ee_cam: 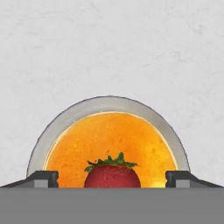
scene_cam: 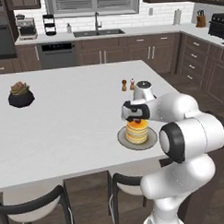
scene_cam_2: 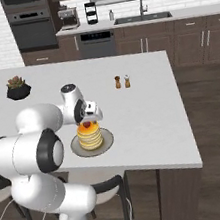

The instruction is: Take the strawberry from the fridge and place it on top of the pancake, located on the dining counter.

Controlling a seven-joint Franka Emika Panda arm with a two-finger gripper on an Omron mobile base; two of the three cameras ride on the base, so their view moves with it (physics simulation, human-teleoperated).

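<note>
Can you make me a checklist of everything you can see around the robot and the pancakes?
Surface: dining counter, plain white.
Job's things: strawberry sits on top of the pancake stack, which rests on a grey plate.
Clutter: potted plant in a dark bowl; two small shakers side by side.
End effector: just above the pancake, fingertips spread wide on either side of the strawberry, not touching it.
Cables: a thin white cable by the robot's base.
Surroundings: dark stools, wall counter with sink, oven, coffee machine, window.
</note>
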